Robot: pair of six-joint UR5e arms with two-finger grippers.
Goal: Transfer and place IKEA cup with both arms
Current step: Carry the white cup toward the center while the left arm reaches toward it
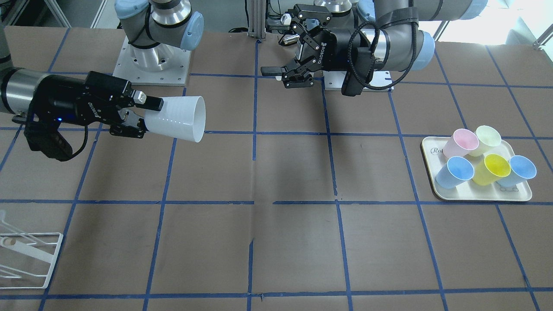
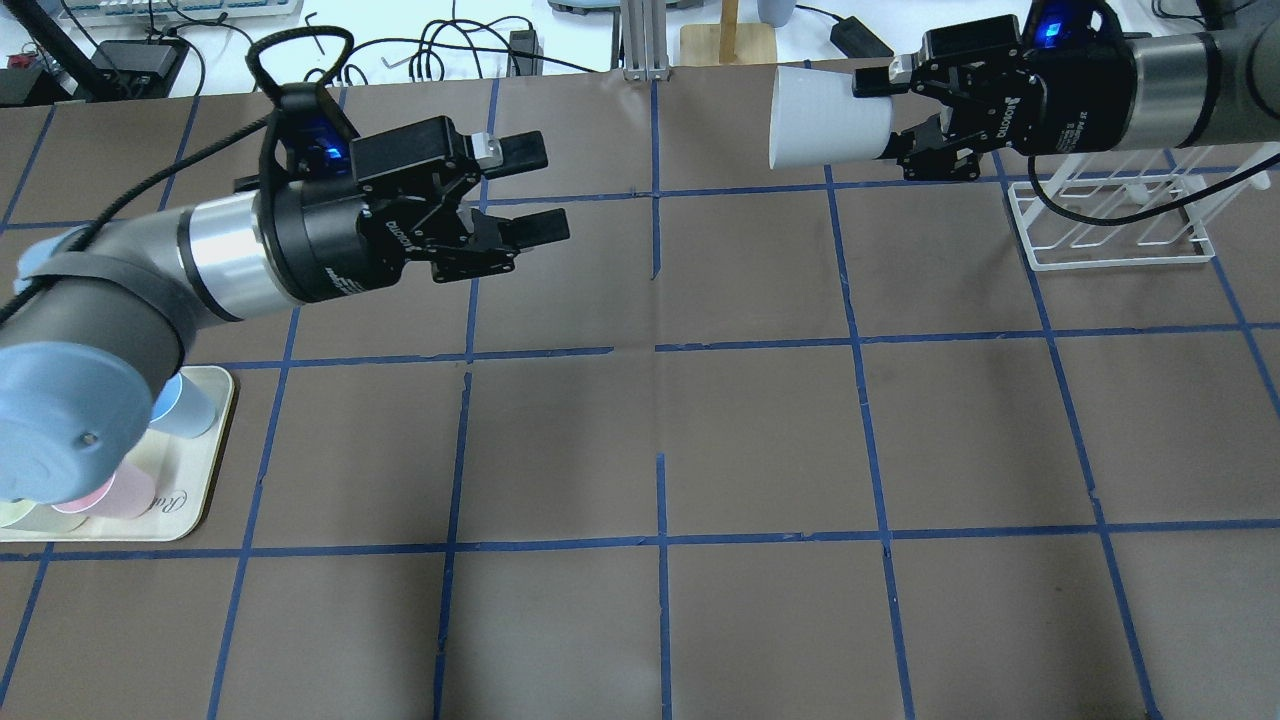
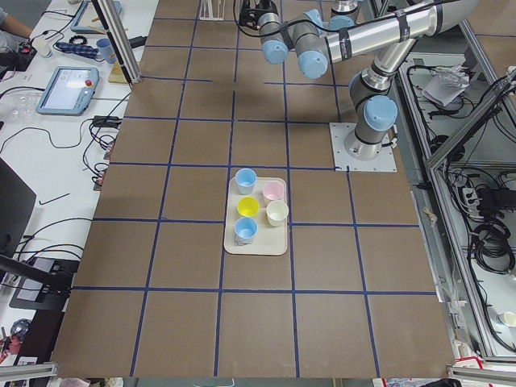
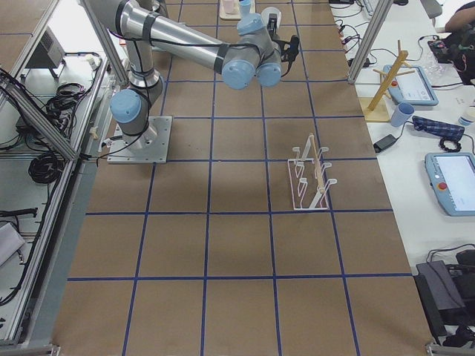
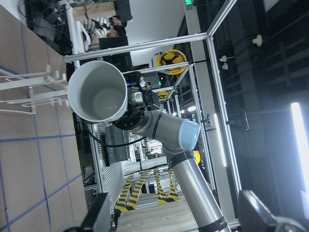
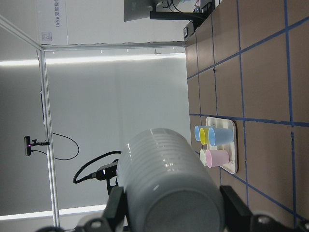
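The IKEA cup (image 1: 177,117) is a whitish tapered tumbler held on its side in the air, its mouth pointing toward the left arm. My right gripper (image 1: 147,115) is shut on its base end; this also shows in the overhead view (image 2: 890,118), with the cup (image 2: 828,118) above the table's far right part. My left gripper (image 2: 540,190) is open and empty, a wide gap away, facing the cup's mouth. The left wrist view looks into the cup (image 5: 98,92). In the right wrist view the cup (image 6: 169,179) fills the space between the fingers.
A cream tray (image 1: 479,196) with several coloured cups sits on the robot's left side, partly under the left arm in the overhead view (image 2: 200,480). A white wire rack (image 2: 1110,225) stands below the right arm; it also shows in the front view (image 1: 26,259).
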